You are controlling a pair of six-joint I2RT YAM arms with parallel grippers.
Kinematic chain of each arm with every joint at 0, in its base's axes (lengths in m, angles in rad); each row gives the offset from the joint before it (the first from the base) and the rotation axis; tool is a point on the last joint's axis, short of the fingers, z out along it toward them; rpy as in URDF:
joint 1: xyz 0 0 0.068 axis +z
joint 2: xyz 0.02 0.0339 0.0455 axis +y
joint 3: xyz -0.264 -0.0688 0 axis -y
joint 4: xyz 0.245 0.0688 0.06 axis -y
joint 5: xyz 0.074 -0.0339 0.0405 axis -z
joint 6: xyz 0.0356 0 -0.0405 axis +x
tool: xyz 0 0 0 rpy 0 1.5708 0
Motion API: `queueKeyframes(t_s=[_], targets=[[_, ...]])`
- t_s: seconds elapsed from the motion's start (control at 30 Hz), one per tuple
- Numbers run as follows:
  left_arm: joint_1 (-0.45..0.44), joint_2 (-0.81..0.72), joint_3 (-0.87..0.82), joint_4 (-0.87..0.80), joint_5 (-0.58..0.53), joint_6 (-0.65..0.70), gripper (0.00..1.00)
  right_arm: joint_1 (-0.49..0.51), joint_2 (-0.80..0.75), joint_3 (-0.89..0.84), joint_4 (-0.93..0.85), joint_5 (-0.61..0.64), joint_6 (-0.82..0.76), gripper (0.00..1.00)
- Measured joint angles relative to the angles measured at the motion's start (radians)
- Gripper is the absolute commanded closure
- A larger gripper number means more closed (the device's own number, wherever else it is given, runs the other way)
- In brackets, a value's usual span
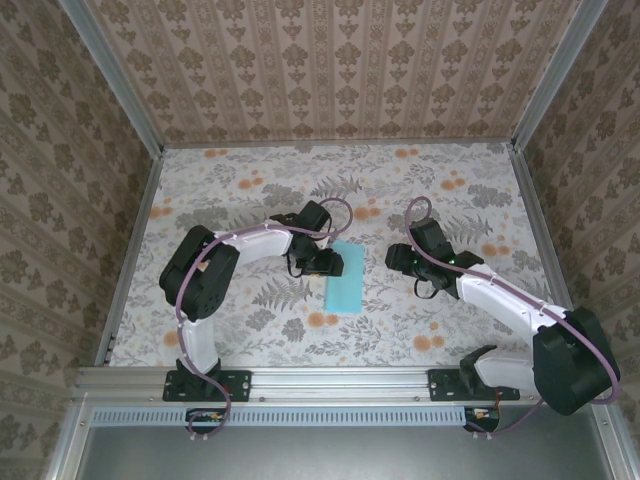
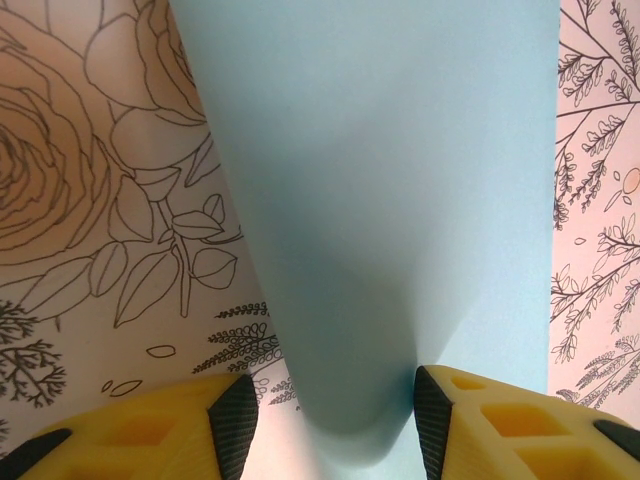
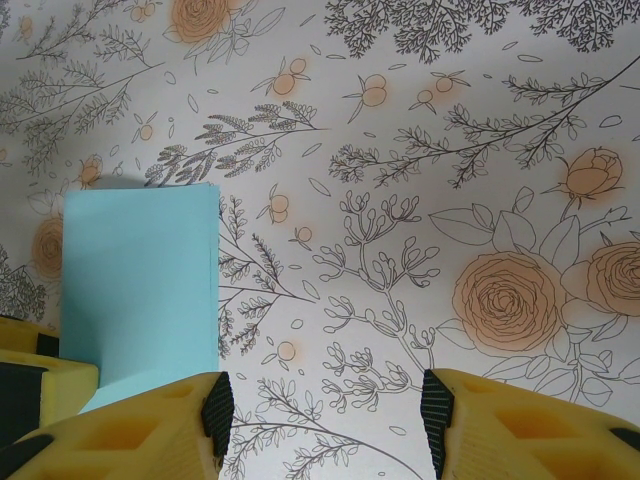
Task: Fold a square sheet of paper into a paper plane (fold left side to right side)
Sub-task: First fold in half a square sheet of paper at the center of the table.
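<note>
Overhead, wrist and wrist views, read left to right. The left arm [image 1: 205, 270] bends in from its base toward the middle of the floral tabletop [image 1: 250, 190], and the left tool [image 1: 322, 262] sits at the far left edge of the sheet [image 1: 345, 280]. From above I see the sheet as a narrow light-blue rectangle, its long side running from far to near, lying close to the tabletop's centre between the two tools. In the left wrist view the left tool [image 2: 335, 410] stands with its jaws part-way apart. The sheet [image 2: 400, 180] rises as a soft rounded ridge that runs down between the black pads [image 2: 236, 420]. The ridge meets the right-hand pad, while a sliver of tabletop shows beside the left-hand one. I cannot tell whether the jaws pinch the ridge or merely straddle it. Across a strip of bare tabletop to the right, the right tool [image 1: 403, 262] hangs apart from the sheet, carried by the right arm [image 1: 500, 300]. In the right wrist view the right tool [image 3: 325, 410] is released, with only printed tabletop between its fingers. There the sheet [image 3: 140, 290] lies folded over at the left.
</note>
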Motion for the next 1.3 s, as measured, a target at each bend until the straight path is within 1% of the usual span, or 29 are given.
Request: queueKeyframes(t_s=[0.87,1.3], targets=[[0.000,0.000,0.001,-0.001,0.000,0.005,0.49,0.000,0.068,0.000,0.040,-0.087,0.005,0.46],[-0.005,0.014,0.027,-0.034,-0.007,0.021,0.48,0.000,0.080,0.000,0.050,-0.109,0.008,0.46]])
